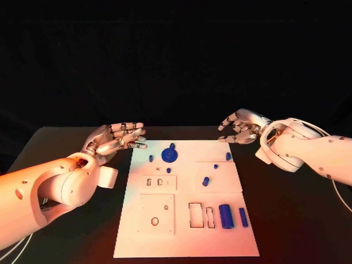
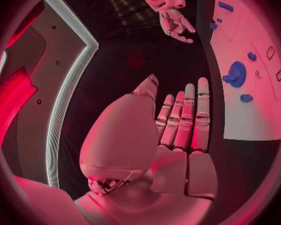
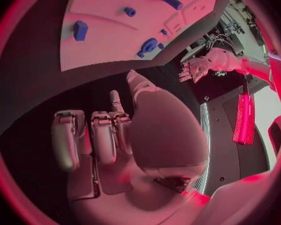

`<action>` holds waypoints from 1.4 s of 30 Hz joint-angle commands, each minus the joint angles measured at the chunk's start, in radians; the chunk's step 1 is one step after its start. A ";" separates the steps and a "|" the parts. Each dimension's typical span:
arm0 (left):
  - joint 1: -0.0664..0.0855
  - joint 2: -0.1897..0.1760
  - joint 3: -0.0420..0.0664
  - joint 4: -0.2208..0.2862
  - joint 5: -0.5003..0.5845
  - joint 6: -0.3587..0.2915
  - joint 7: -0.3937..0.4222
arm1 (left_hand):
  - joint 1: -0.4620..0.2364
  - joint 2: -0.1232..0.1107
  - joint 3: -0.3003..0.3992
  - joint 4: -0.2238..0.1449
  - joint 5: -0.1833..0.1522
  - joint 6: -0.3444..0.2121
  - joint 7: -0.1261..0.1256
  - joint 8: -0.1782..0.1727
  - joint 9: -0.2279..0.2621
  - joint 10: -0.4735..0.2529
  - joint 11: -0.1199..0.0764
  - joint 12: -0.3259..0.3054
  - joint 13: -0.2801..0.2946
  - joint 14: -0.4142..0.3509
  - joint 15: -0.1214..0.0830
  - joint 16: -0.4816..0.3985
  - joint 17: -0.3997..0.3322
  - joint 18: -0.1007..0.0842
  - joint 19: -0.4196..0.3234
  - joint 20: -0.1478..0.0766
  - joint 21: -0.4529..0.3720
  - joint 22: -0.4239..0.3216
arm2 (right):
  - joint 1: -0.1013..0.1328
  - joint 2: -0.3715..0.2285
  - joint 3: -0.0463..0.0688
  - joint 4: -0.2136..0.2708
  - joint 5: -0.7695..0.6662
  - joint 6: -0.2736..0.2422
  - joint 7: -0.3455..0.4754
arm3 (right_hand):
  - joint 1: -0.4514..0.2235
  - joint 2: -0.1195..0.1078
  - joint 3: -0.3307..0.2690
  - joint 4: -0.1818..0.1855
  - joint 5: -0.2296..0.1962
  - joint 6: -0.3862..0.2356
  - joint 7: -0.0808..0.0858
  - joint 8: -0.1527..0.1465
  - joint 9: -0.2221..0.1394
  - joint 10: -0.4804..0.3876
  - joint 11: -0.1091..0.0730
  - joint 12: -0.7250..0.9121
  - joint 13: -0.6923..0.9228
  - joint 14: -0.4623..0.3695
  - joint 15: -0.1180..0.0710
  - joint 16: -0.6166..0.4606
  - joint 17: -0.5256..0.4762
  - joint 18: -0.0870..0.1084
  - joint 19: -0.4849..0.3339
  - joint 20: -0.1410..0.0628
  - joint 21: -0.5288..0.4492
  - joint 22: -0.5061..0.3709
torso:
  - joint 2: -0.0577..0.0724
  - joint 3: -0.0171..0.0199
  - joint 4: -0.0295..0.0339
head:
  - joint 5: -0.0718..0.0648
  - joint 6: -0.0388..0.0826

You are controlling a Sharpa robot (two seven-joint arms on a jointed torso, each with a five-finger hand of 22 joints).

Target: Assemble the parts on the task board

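The white task board (image 1: 184, 242) lies in the middle of the black table. Blue parts sit on it: a round disc with a knob (image 1: 170, 154) near the far edge, small pegs (image 1: 206, 181) mid-board, and two cylinders (image 1: 225, 214) lying beside the slots at the near right. My left hand (image 1: 116, 138) hovers just off the board's far left corner, fingers extended and holding nothing. My right hand (image 1: 241, 127) hangs beyond the far right corner, fingers loosely bent and apart, also holding nothing. From the left wrist I see the straight fingers (image 2: 185, 120), the disc (image 2: 235, 74) and the board (image 2: 253, 120).
Black table (image 1: 57, 148) surrounds the board on both sides. A rectangular cutout (image 1: 196, 215) and an oval hole (image 1: 154, 221) mark the board's near half. The right wrist view shows the board (image 3: 109, 40), the disc (image 3: 148, 47) and my left hand (image 3: 200, 67) across it.
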 commanded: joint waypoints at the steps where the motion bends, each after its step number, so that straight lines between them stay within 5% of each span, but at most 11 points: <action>1: 0.001 0.004 0.001 0.000 -0.002 0.016 0.008 | 0.006 0.002 0.006 -0.001 0.000 -0.003 0.041 0.003 0.001 0.000 0.000 -0.005 0.000 -0.007 0.002 0.004 0.001 0.009 -0.005 0.000 0.007 0.001 | -0.002 -0.021 -0.005 0.000 -0.016 0.062 0.081 | 0.019 -0.002 0.001 -0.009 -0.001 0.004 -0.001 -0.006 -0.001 0.085 0.001 -0.003 0.240 0.095 0.000 0.003 0.224 -0.011 0.061 0.002 0.004 0.210 | 0.000 0.0031 0.0002 | -0.005 -0.002; 8: 0.001 0.007 0.000 -0.002 -0.001 0.020 0.008 | 0.006 0.002 0.006 -0.001 0.000 -0.003 0.041 0.003 0.001 0.000 0.000 -0.005 0.000 -0.007 0.002 0.004 0.001 0.009 -0.005 0.000 0.007 0.001 | -0.037 -0.056 -0.013 -0.010 -0.100 0.053 0.107 | 0.037 -0.007 0.001 -0.019 -0.001 0.006 -0.002 -0.007 -0.001 0.084 0.001 -0.004 0.239 0.095 0.000 0.003 0.223 -0.011 0.062 0.002 0.004 0.211 | 0.001 0.0028 -0.0010 | -0.012 -0.002; 13: 0.001 0.008 0.000 -0.004 -0.001 0.023 0.011 | 0.006 0.002 0.007 -0.001 -0.001 -0.003 0.041 0.003 0.001 0.000 0.000 -0.005 0.000 -0.008 0.002 0.004 0.002 0.009 -0.006 0.000 0.007 0.002 | -0.060 -0.066 -0.015 -0.023 -0.112 0.028 0.114 | 0.044 -0.009 0.002 -0.022 -0.001 0.004 -0.002 -0.009 -0.002 0.082 0.001 -0.007 0.237 0.095 -0.001 0.003 0.222 -0.009 0.058 0.001 -0.002 0.206 | 0.001 0.0011 0.0036 | -0.028 0.001; 22: 0.001 0.008 0.000 -0.007 0.000 0.026 0.012 | 0.006 0.001 0.007 -0.001 -0.001 -0.003 0.041 0.003 0.001 0.000 0.000 -0.005 0.000 -0.008 0.002 0.005 0.002 0.009 -0.007 0.000 0.008 0.002 | -0.091 -0.057 -0.018 -0.046 -0.112 0.007 0.110 | 0.045 -0.013 -0.002 -0.023 -0.002 -0.002 -0.001 -0.013 -0.004 0.081 0.002 -0.007 0.236 0.096 0.000 0.003 0.225 -0.010 0.060 0.001 0.001 0.209 | 0.000 0.0019 0.0025 | -0.020 -0.010; 42: 0.001 0.006 0.000 -0.010 0.000 0.026 0.010 | 0.006 0.001 0.007 -0.001 -0.001 -0.003 0.041 0.003 0.001 0.000 0.000 -0.005 0.000 -0.008 0.002 0.005 0.002 0.009 -0.007 0.000 0.008 0.002 | -0.117 -0.017 -0.018 -0.084 -0.104 -0.003 0.103 | 0.047 0.001 0.002 -0.017 0.000 0.007 0.000 -0.012 -0.003 0.086 0.002 -0.002 0.242 0.096 0.001 0.004 0.227 -0.011 0.061 0.002 0.003 0.211 | -0.001 0.0001 0.0018 | -0.018 -0.019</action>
